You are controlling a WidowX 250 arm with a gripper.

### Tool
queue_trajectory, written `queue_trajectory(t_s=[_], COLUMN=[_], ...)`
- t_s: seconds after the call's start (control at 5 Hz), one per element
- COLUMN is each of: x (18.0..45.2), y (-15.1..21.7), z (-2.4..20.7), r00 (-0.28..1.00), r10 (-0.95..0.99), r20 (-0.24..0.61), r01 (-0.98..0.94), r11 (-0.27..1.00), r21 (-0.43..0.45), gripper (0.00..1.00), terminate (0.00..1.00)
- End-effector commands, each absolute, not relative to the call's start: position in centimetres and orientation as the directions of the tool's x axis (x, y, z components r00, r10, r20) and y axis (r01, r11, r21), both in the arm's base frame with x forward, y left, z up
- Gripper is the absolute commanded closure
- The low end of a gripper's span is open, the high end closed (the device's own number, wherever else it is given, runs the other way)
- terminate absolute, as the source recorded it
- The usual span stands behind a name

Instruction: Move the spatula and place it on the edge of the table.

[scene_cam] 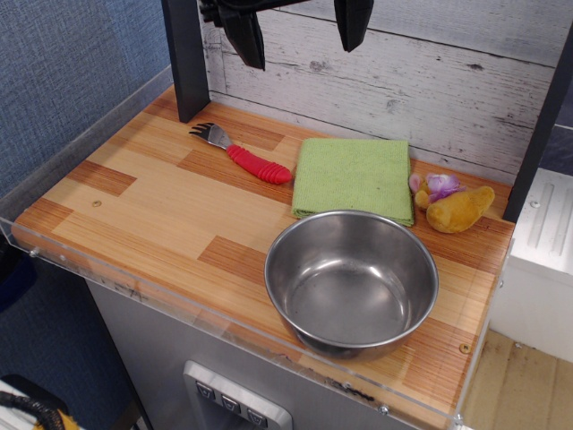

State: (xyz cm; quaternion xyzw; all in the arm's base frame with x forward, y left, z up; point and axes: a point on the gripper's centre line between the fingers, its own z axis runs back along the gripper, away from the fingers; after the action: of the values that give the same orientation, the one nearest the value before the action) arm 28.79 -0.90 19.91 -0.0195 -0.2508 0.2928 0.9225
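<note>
While nothing is held, we log the scene from the left: the table (161, 224), wood-grain planks in light and darker brown, runs across the view with a clear acrylic rim along its left and front edges. A dark vertical post (186, 58) stands at the back left corner of the top. Just right of that post lies the spatula (240, 153), flat on the wood near the back, its grey pronged head pointing toward the post and its ribbed red handle pointing toward the green cloth (353, 177). We see the handle tip just beside the cloth's left edge; whether they touch we cannot tell. High above, at the top edge, the gripper (300, 31) hangs with its 2 black fingers (246, 36) spread wide apart, pinching nothing, well above the tabletop. The cloth lies flat against the back half of the table. In front of it sits 1 steel bowl (352, 282), upright, its far rim overlapping the cloth's near edge in this view. At the far right, near the back corner, lies a yellow plush toy (458, 210) with a purple piece (440, 185) touching it. Behind everything stands a white plank wall (430, 90).
</note>
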Motion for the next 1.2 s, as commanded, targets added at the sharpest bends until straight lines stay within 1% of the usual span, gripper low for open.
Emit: queue_trajectory(t_s=[0.0,0.2,0.4,0.6,0.8,1.0], x=[28.8,30.6,32.3,32.8,32.2,31.6], y=[-0.9,-0.6,0.0,2.0,2.9,2.7], z=[19.9,19.3,19.0,17.1,14.9,13.3], r00=[0.703,0.758,0.725,0.582,0.386,0.155], r10=[0.550,0.482,0.531,0.747,0.901,0.982], r20=[0.451,0.439,0.438,0.320,0.199,0.112], r01=[-0.530,-0.482,-0.541,-0.738,-0.885,-0.969], r11=[0.828,0.868,0.833,0.651,0.422,0.173], r21=[-0.183,-0.121,-0.115,-0.178,-0.195,-0.177], gripper=[0.00,0.00,0.00,0.00,0.00,0.00], terminate=[0.00,0.00,0.00,0.00,0.00,0.00])
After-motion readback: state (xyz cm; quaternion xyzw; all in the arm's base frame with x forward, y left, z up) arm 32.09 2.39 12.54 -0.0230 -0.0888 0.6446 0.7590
